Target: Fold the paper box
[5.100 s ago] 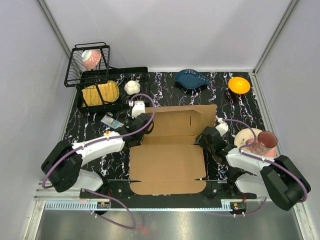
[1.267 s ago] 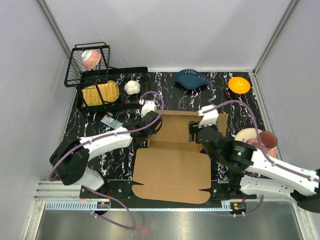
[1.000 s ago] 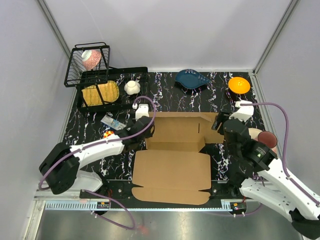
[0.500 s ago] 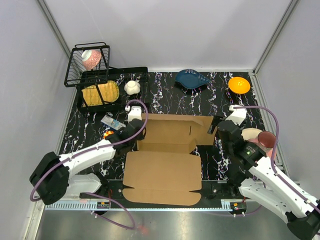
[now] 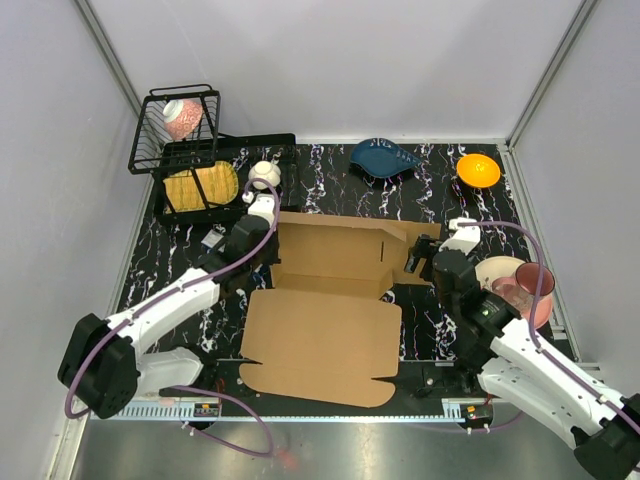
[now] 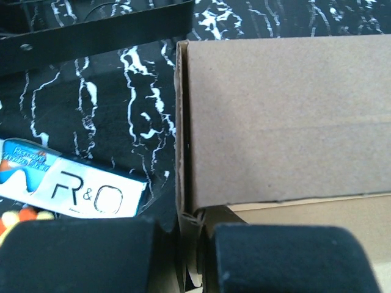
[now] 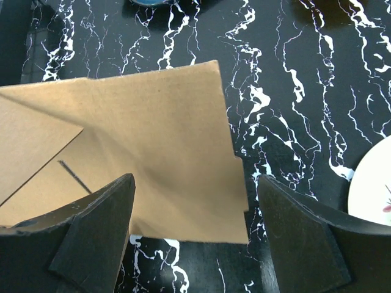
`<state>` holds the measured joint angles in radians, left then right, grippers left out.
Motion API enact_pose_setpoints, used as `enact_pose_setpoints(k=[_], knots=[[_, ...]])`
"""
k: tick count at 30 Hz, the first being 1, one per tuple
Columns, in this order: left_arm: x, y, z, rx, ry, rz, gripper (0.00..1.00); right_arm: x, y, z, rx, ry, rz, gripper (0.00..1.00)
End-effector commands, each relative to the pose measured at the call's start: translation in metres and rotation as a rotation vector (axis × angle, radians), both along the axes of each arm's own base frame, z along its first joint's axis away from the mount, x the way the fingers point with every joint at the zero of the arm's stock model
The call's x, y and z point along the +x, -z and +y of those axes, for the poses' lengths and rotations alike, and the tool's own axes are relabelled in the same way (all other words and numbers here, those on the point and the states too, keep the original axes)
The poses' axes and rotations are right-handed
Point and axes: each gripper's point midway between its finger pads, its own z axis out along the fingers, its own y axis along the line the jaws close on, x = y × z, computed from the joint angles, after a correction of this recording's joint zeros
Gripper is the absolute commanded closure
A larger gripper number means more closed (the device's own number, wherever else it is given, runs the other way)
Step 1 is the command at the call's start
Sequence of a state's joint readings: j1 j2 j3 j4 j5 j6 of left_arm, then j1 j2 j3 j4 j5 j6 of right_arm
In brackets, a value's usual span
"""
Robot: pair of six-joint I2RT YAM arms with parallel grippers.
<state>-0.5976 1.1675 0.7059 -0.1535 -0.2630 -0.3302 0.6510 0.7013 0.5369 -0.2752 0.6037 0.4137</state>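
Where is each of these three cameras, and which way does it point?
Top external: fixed above and behind, looking down on the table and paper box; left arm and right arm show.
Left wrist: on the left arm, facing the box's left edge, clamped by the left gripper.
Right wrist: on the right arm, facing down at the box's right flap, framed by the open right gripper.
Shared: all three see the box.

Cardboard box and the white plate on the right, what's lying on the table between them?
Nothing. In the right wrist view, the black marbled table is bare between the cardboard box flap and the white plate.
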Motion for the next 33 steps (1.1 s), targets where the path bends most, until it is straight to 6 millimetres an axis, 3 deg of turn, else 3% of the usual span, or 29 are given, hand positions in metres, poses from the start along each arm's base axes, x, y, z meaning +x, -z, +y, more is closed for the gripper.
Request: enact_pose_setpoints(k=[1, 6, 11, 14, 15, 18, 25, 33], knots=[[0.001, -0.023, -0.023, -0.043, 0.158, -0.02, 1.0, 0.014, -0.019, 0.004, 0.118, 0.028, -0.129, 0.13], [0.004, -0.025, -0.026, -0.039, 0.185, -0.008, 1.0, 0.015, -0.011, 0.003, 0.142, 0.015, -0.125, 0.14], [0.009, -0.025, -0.023, -0.022, 0.175, -0.004, 1.0, 0.009, -0.022, 0.001, 0.158, -0.011, -0.176, 0.18], [0.012, -0.025, -0.021, -0.017, 0.167, -0.003, 1.0, 0.008, -0.024, 0.005, 0.147, -0.042, -0.169, 0.32], [0.012, -0.026, -0.022, -0.021, 0.17, -0.006, 1.0, 0.008, -0.026, 0.006, 0.146, -0.05, -0.166, 0.44], [0.014, -0.027, -0.023, -0.025, 0.165, -0.008, 1.0, 0.008, -0.021, 0.012, 0.144, -0.075, -0.14, 0.6], [0.013, -0.024, -0.024, -0.04, 0.164, -0.003, 1.0, 0.009, -0.015, 0.021, 0.154, -0.107, -0.113, 0.74], [0.015, -0.017, -0.028, -0.084, 0.112, 0.027, 1.0, 0.006, -0.012, 0.047, 0.229, -0.216, -0.071, 0.89]])
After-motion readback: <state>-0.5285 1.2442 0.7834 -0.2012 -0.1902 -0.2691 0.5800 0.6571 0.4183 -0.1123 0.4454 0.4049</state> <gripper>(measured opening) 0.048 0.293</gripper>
